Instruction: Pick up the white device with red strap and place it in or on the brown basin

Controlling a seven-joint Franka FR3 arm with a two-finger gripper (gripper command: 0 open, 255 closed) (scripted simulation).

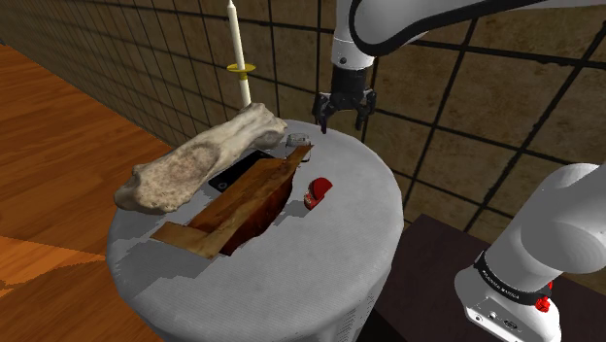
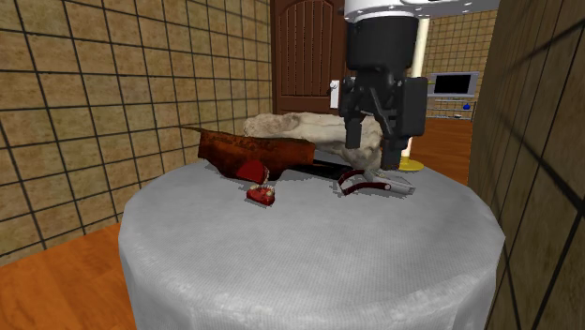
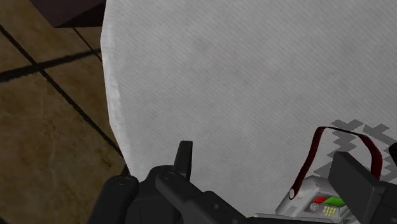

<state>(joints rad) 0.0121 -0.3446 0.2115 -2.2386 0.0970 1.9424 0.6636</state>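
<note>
a: tool (image 1: 343, 115) status?
b: fingers apart, clasping nothing, hanging over the white device (image 1: 299, 142)
a: device where?
b: lying on the round table (image 1: 330, 262) at its far edge in the shoulder view, red strap (image 3: 307, 159) looped beside it, just past the brown basin (image 1: 243, 199) and the pale bone-shaped lump (image 1: 194, 160)

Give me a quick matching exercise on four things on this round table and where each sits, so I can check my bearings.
Things:
1. white device with red strap
2. small red cap-shaped object
3. tall white candle
4. large beige bone-shaped object

Places:
A. upright in a yellow holder
B. partly covering a flat black slab
C. close under the open black tool
D. on white cloth beside the brown angular basin

Pairs: 1-C, 2-D, 3-A, 4-B
</note>
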